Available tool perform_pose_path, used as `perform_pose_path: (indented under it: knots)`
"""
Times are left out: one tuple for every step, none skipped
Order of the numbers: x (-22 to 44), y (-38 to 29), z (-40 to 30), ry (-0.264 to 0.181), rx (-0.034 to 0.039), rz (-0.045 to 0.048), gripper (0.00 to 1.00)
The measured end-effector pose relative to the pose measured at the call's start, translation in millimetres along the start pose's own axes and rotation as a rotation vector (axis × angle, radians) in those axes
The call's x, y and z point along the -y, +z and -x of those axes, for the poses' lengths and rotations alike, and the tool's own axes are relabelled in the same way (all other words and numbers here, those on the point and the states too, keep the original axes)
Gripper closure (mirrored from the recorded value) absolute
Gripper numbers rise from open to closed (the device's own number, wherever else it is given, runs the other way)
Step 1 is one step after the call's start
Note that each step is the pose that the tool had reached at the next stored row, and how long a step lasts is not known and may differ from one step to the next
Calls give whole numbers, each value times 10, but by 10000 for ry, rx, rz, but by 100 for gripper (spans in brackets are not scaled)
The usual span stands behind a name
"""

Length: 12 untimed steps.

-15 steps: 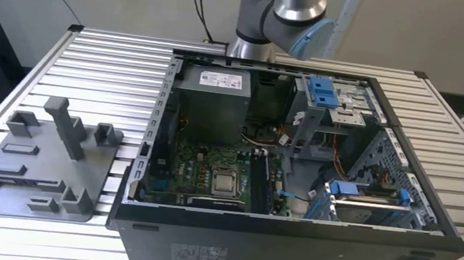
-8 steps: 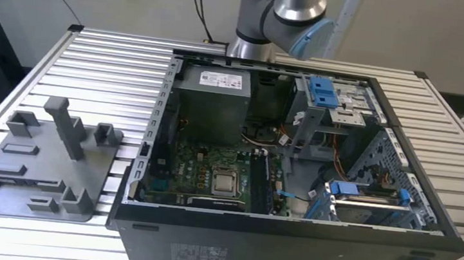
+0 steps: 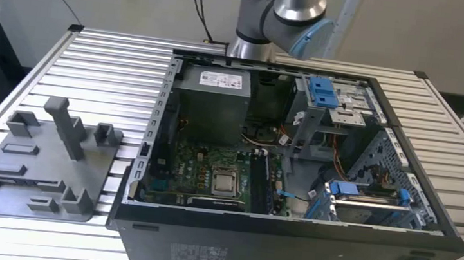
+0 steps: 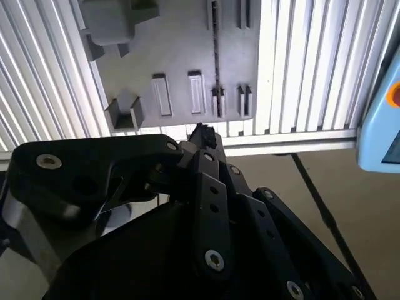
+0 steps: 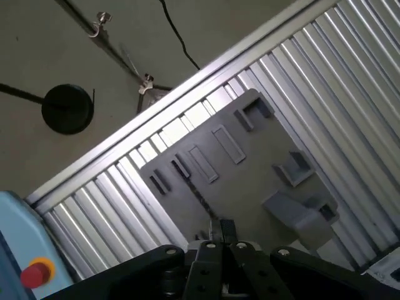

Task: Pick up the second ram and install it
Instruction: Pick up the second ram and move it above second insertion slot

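End effector [image 4: 203, 134] closed, empty; second ram [image 4: 215, 50], thin dark edge-on board in grey plastic tray [image 4: 175, 50], 12 o'clock ahead, lengthwise in line.

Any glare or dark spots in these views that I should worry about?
Second wrist view: the table slats glare to near white, and the gripper is a dark mass up front. First wrist view: the slats glare too, while the grey tray is evenly lit. Exterior view: soft light, but the computer case is shadowed inside.
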State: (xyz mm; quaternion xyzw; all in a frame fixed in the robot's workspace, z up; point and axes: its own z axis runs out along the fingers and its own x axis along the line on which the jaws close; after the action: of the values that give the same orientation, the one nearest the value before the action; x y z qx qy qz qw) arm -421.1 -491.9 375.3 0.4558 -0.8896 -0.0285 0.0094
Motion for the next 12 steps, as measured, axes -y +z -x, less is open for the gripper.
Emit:
perform_pose_path:
  knots:
    - [0,1,0,-180,-10,1,89]
    - [0,2,0,-359,-21,2,89]
    - [1,3,0,-551,-31,3,89]
    - [0,5,0,-727,-40,2,89]
    - [0,6,0,-908,-50,3,89]
    - [0,6,0,-1087,-61,3,89]
    - [0,7,0,-1273,-71,4,89]
    - [1,9,0,-1453,-81,4,89]
    - [0,11,0,-1630,-90,5,89]
    - [0,13,0,-1823,-100,5,89]
    - [1,14,0,-2001,-110,4,89]
    - [1,16,0,-2182,-118,3,89]
